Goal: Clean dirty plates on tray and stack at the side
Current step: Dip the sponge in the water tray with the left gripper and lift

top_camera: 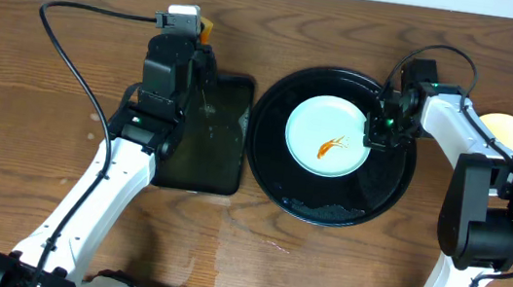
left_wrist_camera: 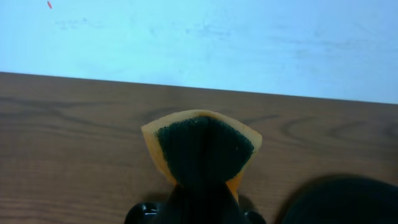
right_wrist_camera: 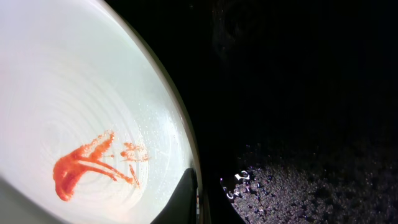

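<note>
My left fingers [left_wrist_camera: 199, 208] clenched the scouring sponge [left_wrist_camera: 205, 146] over the rectangular tray [top_camera: 207, 147]'s 12 o'clock, ready to scrub. The smeared mint plate [top_camera: 328, 136] lay centred on the round tray [top_camera: 273, 170]. My right fingers [right_wrist_camera: 183, 202], closed, met its 3 o'clock rim, seemingly to steady it.

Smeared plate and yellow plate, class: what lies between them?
The right end effector at the smeared plate's edge, its white arm, and the round black tray's rim; the overhead view shows this.

A dark brown wooden table [left_wrist_camera: 74, 143] with wavy grain is stretching out ahead of and to both sides of the left gripper [left_wrist_camera: 202, 190], meeting a pale bluish-white wall [left_wrist_camera: 199, 43] that is rising beyond it and catching soft, even light.
</note>
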